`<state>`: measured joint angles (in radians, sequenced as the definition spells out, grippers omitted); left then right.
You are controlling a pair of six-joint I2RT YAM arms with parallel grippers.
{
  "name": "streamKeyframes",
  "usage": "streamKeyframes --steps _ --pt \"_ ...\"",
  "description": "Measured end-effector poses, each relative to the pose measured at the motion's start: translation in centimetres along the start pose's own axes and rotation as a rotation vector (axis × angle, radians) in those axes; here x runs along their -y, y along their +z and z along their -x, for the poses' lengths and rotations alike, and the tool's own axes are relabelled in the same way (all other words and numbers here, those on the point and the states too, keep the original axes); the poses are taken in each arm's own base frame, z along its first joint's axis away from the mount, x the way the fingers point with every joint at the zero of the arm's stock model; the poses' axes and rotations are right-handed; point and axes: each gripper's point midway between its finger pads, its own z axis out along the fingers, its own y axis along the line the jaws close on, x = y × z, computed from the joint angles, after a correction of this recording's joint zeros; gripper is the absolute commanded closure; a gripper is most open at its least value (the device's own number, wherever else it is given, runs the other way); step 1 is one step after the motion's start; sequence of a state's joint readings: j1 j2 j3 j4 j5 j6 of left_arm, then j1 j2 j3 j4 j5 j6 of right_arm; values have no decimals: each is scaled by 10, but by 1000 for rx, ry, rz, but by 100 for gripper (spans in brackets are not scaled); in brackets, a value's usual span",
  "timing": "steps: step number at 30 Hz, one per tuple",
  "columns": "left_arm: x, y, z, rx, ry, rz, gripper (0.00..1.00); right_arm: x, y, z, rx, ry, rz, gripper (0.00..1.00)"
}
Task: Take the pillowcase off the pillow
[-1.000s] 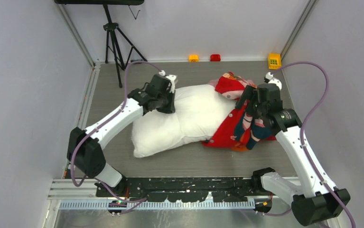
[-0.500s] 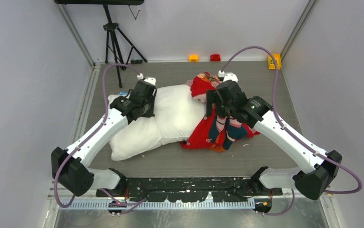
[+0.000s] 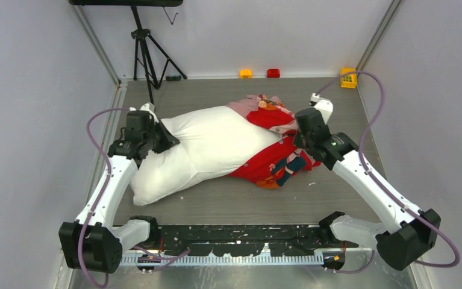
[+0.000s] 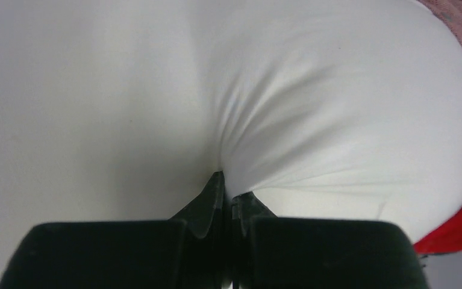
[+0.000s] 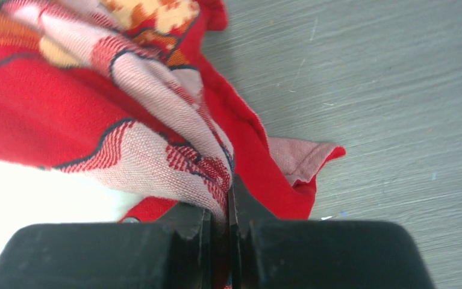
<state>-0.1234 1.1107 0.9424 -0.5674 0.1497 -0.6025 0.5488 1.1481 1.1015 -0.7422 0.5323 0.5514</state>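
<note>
The white pillow (image 3: 201,147) lies slantwise across the table, its right end still inside the bunched red printed pillowcase (image 3: 263,165). My left gripper (image 3: 163,142) is shut on a pinch of the pillow's white cover near its left end. In the left wrist view the pillow (image 4: 156,90) fills the frame, creased at the left gripper (image 4: 225,191), and the pillowcase (image 4: 457,236) shows at the right edge. My right gripper (image 3: 299,143) is shut on the pillowcase's right side. The right wrist view shows the right gripper (image 5: 228,201) pinching a fold of the pillowcase (image 5: 126,120), with the pillow (image 5: 23,192) beneath.
A black tripod (image 3: 147,54) stands at the back left. Small orange (image 3: 245,73), red (image 3: 273,73) and yellow (image 3: 348,77) blocks sit along the back wall. Grey walls close in both sides. Bare grey table (image 5: 397,90) lies right of the cloth.
My right gripper has come down and shut on the pillowcase. My left arm has swung left, dragging the pillow with it, and more white pillow shows outside the case.
</note>
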Motion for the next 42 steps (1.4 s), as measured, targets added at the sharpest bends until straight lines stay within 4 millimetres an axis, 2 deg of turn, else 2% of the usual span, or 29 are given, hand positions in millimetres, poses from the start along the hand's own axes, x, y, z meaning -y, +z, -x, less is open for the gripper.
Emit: streamKeyframes --steps 5,10,11,13,15,16,20,23,25,31,34,36,38,42 --pt "-2 -14 1 2 -93 -71 100 34 9 -8 -1 226 13 94" --pt "-4 -18 -2 -5 -114 -89 100 34 7 -9 -12 292 61 88" --pt "-5 -18 -2 -5 -116 -88 100 33 8 -10 -18 294 67 84" --pt "-6 -18 -1 -4 -121 -86 100 30 11 -12 -36 298 77 64" --pt "-7 -18 0 -1 -123 -85 100 29 16 -14 -54 291 77 32" --pt "-8 -18 0 1 -124 -85 100 29 19 -16 -64 291 75 24" --pt "-11 -19 5 14 -111 -94 100 28 26 -16 -129 225 74 13" --pt "-7 -18 4 6 -70 -101 100 15 17 -6 -144 169 161 12" --pt "-2 -17 3 9 -20 -101 100 -1 2 4 -135 124 259 11" --pt "7 -18 1 24 92 -73 100 -66 -64 49 -29 -45 543 11" --pt "6 -18 -1 25 122 -57 100 -90 -84 71 21 -100 625 10" --pt "7 -19 -1 26 133 -51 100 -99 -81 83 38 -118 628 10" --pt "7 -20 0 28 143 -43 100 -107 -68 89 32 -130 605 10" --pt "5 -20 -1 28 160 -34 100 -122 -18 88 -29 -167 515 10"
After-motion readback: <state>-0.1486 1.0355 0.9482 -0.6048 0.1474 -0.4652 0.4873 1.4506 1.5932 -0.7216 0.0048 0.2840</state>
